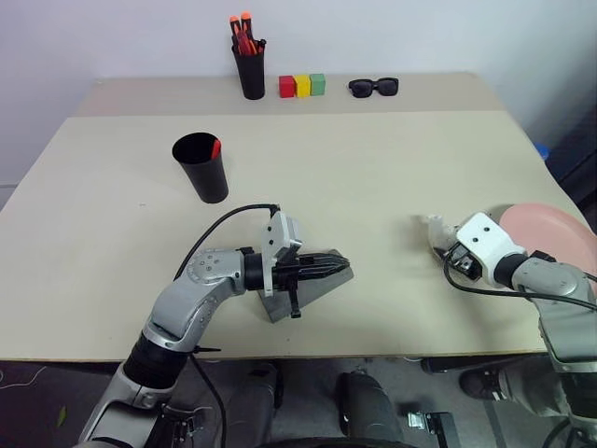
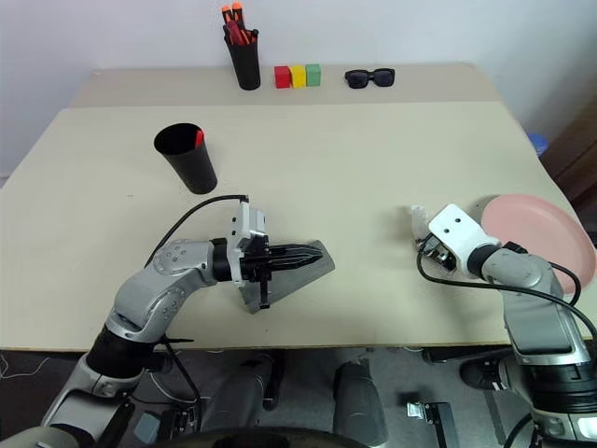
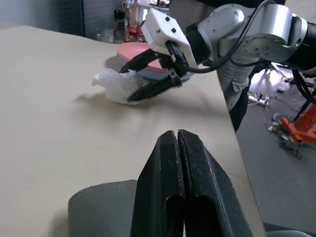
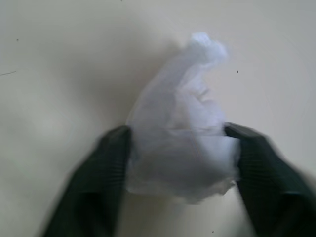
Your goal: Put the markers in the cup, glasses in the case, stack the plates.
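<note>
Head views: the left gripper (image 1: 338, 264) points toward the robot's right, its fingers pressed together with nothing between them, lying over the grey case (image 1: 312, 289) near the table's (image 1: 112, 243) front edge. The right gripper (image 2: 422, 231) reaches over the table's right side, its two fingers set either side of a crumpled white wad (image 1: 437, 230); contact cannot be judged here. The pink plate (image 1: 558, 235) lies just beside that arm, close to the right edge. The cup (image 1: 202, 167) stands left of centre with a red marker (image 1: 215, 147) tip at its rim. The wide middle of the table is bare. Along the back stand a pen holder (image 1: 250, 70), three blocks (image 1: 302, 86) and sunglasses (image 1: 373, 87).

Left wrist view: closed fingers (image 3: 168, 182) above the case; beyond, the right gripper straddles the wad; the pink plate sits on a blue plate (image 3: 163, 75) near the table edge.

Right wrist view: both fingers (image 4: 98, 182) flank the wad, touching its sides.
</note>
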### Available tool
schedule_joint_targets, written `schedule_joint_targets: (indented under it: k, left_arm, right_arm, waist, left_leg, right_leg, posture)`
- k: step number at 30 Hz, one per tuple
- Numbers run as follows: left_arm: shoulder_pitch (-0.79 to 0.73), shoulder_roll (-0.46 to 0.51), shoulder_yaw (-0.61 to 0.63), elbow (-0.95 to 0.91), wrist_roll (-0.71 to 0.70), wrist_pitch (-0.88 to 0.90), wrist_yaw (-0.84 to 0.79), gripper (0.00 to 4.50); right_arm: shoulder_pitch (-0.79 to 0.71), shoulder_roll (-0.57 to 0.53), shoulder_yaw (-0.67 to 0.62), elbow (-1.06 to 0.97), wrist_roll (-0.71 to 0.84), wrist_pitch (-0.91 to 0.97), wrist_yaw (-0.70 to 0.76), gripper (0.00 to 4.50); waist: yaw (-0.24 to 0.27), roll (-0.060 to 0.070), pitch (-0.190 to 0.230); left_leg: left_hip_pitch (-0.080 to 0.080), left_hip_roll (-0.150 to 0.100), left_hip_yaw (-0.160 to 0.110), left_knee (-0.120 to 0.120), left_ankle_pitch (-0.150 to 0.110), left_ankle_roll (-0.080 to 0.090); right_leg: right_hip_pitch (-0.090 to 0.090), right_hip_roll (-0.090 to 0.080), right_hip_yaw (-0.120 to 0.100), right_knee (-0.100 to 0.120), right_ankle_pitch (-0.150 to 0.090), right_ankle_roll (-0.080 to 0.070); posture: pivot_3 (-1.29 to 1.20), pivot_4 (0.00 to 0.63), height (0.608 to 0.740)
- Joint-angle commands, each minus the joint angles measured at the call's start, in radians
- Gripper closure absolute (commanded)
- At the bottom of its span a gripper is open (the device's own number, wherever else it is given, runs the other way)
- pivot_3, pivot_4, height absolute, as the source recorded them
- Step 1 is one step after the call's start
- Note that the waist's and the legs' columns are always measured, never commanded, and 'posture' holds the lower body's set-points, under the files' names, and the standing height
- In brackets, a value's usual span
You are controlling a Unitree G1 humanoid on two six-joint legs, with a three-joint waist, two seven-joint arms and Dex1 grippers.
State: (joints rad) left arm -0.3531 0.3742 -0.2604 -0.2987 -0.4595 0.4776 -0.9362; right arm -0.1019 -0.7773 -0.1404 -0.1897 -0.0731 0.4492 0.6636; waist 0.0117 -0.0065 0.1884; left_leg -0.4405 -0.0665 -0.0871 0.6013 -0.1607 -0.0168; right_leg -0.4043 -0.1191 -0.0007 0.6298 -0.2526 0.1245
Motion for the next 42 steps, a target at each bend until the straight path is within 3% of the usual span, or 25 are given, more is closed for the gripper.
schedule_joint_targets:
  k: [1,2,3,15,19,23,33,38,42]
  left_arm:
    - [0.005,0.009,-0.002,-0.042,-0.008,0.0,-0.001,4.5]
    - [0.005,0.008,-0.005,-0.04,-0.006,0.0,-0.003,4.5]
    - [0.003,0.008,-0.008,-0.036,-0.005,-0.002,-0.004,4.5]
    - [-0.039,-0.004,-0.02,0.034,0.003,-0.024,-0.054,4.5]
    - [-0.063,-0.02,-0.023,0.068,0.013,-0.035,-0.057,4.5]
    - [-0.064,-0.016,0.0,0.069,0.012,-0.034,-0.04,4.5]
    - [0.071,0.087,0.238,0.002,-0.011,-0.007,0.111,4.5]
    - [0.238,0.165,0.407,-0.09,0.01,-0.014,0.206,4.5]
    - [0.343,0.209,0.511,-0.132,0.022,-0.038,0.251,4.5]
  right_arm:
    - [-0.004,-0.009,-0.03,-0.034,0.012,0.003,-0.014,3.85]
    - [0.002,-0.013,-0.039,-0.045,0.014,0.006,-0.016,4.32]
    - [0.008,-0.019,-0.053,-0.062,0.016,0.012,-0.017,4.45]
    - [0.095,-0.153,-0.397,-0.117,0.036,0.157,-0.018,4.45]
    - [0.167,-0.171,-0.413,-0.104,0.025,0.146,-0.006,2.8]
    - [0.157,-0.185,-0.376,-0.1,0.015,0.106,-0.016,0.71]
    - [-0.082,-0.116,-0.203,-0.02,0.136,-0.039,0.031,0.71]
    - [-0.255,-0.018,-0.119,0.09,0.258,-0.079,0.111,0.71]
    - [-0.334,0.0,-0.063,0.212,0.277,-0.14,0.171,0.71]
  waist:
    - [0.0,0.0,0.0]
    - [0.0,0.0,0.0]
    - [0.0,0.0,0.0]
    - [0.002,0.0,0.0]
    - [0.0,0.0,0.0]
    - [-0.004,0.002,-0.001]
    - [-0.008,0.001,0.0]
    - [-0.013,0.001,0.0]
    - [0.0,0.0,0.0]
  left_leg:
    - [0.0,0.0,0.0,0.0,0.0,0.0]
    - [0.0,0.0,0.0,0.0,0.0,0.0]
    - [0.0,0.0,0.0,0.0,0.0,0.0]
    - [0.0,0.0,0.0,0.0,0.0,0.001]
    - [0.0,0.0,0.0,0.001,0.0,0.001]
    - [0.0,0.0,0.001,0.001,0.0,0.001]
    - [0.0,0.001,0.001,0.001,-0.001,0.001]
    - [0.0,0.002,-0.001,0.001,-0.001,0.001]
    - [0.0,0.001,-0.001,0.001,-0.001,0.001]
  right_leg:
    - [0.0,0.0,0.0,0.0,0.0,0.0]
    - [0.0,0.0,0.0,0.0,0.0,0.0]
    - [0.0,0.0,0.0,0.0,0.0,0.0]
    - [0.0,0.0,0.0,0.0,0.0,0.0]
    - [0.0,0.0,0.0,0.0,0.0,0.0]
    - [0.0,0.0,0.0,0.0,0.0,0.0]
    - [0.0,0.0,0.0,0.0,0.0,0.0]
    - [0.0,0.0,0.0,0.0,0.0,0.0]
    - [-0.001,0.0,0.0,0.0,0.0,0.0]
  posture:
    - [0.0,0.15,0.74]
    - [0.0,0.15,0.74]
    - [0.0,0.15,0.74]
    - [0.0,0.15,0.74]
    - [0.0,0.15,0.74]
    - [0.0,0.15,0.74]
    - [0.0,0.15,0.74]
    - [0.0,0.15,0.74]
    - [0.0,0.15,0.74]
